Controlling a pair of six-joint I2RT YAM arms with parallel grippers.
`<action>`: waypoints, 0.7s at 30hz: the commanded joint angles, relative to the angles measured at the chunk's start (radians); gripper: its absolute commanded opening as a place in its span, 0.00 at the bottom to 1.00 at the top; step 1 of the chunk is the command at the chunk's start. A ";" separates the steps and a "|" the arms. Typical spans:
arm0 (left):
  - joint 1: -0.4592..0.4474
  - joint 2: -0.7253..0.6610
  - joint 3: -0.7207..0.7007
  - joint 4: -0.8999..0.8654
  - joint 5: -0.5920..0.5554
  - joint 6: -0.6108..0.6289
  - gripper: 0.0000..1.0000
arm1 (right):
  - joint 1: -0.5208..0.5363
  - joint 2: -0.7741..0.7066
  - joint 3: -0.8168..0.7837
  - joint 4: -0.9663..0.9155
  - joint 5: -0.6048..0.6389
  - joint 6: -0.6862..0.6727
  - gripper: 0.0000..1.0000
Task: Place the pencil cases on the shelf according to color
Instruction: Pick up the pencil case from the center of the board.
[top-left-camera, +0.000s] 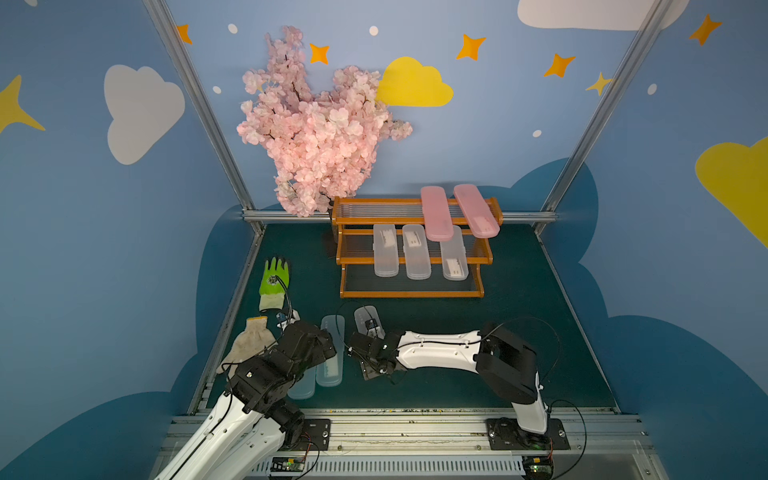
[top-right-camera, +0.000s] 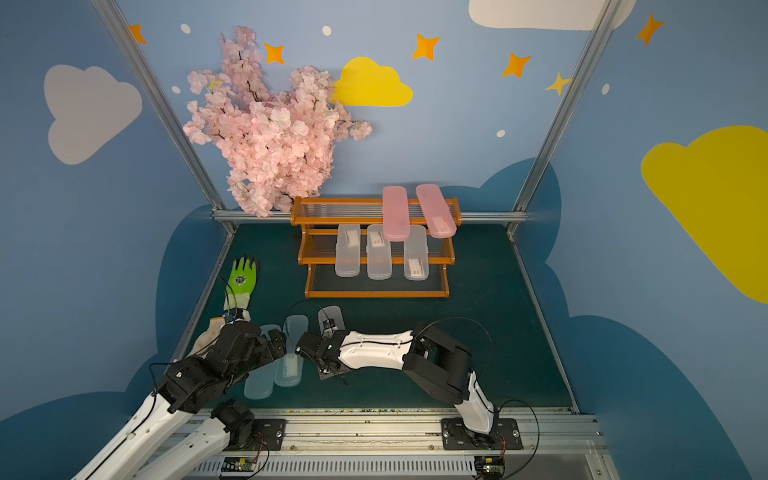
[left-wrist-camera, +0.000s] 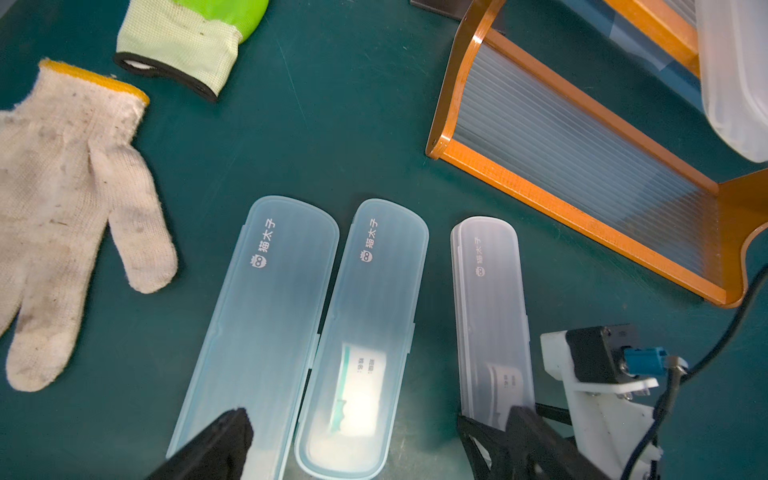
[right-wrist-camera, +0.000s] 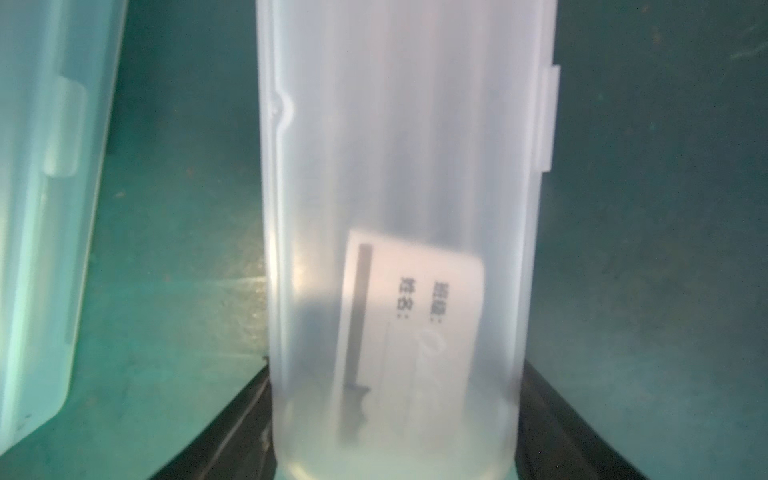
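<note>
The right gripper (right-wrist-camera: 397, 368) straddles the labelled near end of the clear pencil case (right-wrist-camera: 395, 137), a black finger close against each long edge. Whether they already pinch it I cannot tell, and the case lies flat on the green mat (right-wrist-camera: 644, 208). Its long axis runs straight out from the claw toward the shelf (top-left-camera: 411, 294), so this arm, not the open, empty left gripper (top-left-camera: 328, 347) over the two pale blue cases (left-wrist-camera: 266, 316) alongside, looks placed to carry it forward. Beyond, three clear cases (top-left-camera: 417, 251) lie on the middle tier (top-left-camera: 478, 260), its likely home.
</note>
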 joint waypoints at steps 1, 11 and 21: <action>0.003 -0.001 0.049 -0.041 -0.025 0.032 1.00 | 0.003 -0.049 -0.018 -0.062 0.020 0.003 0.73; 0.003 -0.007 0.045 0.031 -0.021 0.023 1.00 | 0.002 -0.209 0.071 -0.175 0.047 -0.095 0.72; 0.014 -0.001 0.046 0.075 -0.053 0.060 1.00 | -0.044 -0.233 0.202 -0.215 0.116 -0.118 0.72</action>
